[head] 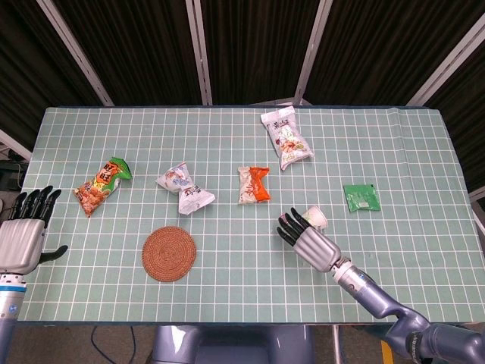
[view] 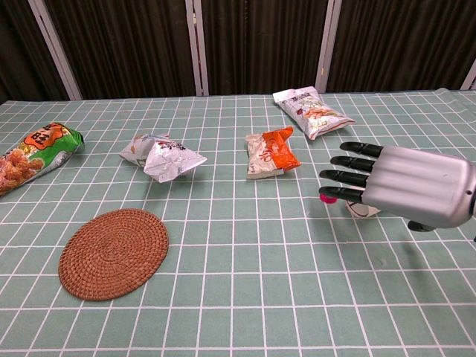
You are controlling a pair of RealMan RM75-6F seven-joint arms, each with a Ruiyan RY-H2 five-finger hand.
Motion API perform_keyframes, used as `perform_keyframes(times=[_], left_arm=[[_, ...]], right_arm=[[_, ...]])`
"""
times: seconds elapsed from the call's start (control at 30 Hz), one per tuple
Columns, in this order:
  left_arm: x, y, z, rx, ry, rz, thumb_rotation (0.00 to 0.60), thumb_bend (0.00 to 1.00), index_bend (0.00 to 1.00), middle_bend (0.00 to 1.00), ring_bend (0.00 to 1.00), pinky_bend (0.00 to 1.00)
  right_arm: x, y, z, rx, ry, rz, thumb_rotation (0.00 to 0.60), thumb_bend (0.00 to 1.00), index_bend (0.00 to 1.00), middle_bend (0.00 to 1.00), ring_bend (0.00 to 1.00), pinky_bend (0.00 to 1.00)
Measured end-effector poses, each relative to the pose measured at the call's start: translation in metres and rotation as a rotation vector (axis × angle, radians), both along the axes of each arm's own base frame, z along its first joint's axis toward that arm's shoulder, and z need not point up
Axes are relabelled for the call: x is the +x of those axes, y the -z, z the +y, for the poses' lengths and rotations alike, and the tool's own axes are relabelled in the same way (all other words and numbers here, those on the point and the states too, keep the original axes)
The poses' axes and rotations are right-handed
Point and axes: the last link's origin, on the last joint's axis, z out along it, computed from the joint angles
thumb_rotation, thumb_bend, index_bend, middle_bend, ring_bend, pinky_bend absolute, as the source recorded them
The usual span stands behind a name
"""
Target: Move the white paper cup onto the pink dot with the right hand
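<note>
cup: white paper cup (head: 315, 218) lies on its side on the mat, just past your right hand (head: 309, 241), up-right of the fingertips
R hand: fingers straight, apart, holding nothing
dot: pink dot (view: 326, 198) mostly hidden under the fingers
L hand (head: 20, 236): empty, far off at the table's left edge
room: bare grid mat (head: 250, 273) around; orange snack (head: 253, 184) near

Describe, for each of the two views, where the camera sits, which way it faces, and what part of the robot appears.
Head view: high, looking steeply down on the table; left hand and right hand show.
Chest view: low, facing across the table to the dark curtains; only the right hand shows.
Shared: white paper cup, woven coaster, snack packets.
</note>
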Motion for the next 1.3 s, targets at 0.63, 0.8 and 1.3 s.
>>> perform_keyframes(times=[0.63,0.8,1.3], left_arm=[[-0.001,0.0,0.001,-0.008,-0.005,-0.005,0.6,0.0,0.0,0.0,0.0,0.0],[-0.001,0.0,0.001,-0.008,-0.005,-0.008,0.6,0.0,0.0,0.0,0.0,0.0],[-0.001,0.001,0.001,-0.016,-0.006,-0.008,0.6,0.0,0.0,0.0,0.0,0.0]], right_arm=[[-0.016,0.02,-0.022,-0.083,-0.12,0.174,0.6,0.02,0.06,0.15,0.0,0.22],[-0.018,0.023,-0.024,-0.078,-0.112,0.169,0.6,0.11,0.07,0.16,0.0,0.22],[-0.019,0.023,-0.026,-0.059,-0.136,0.118,0.6,0.18,0.24,0.32,0.14,0.33]])
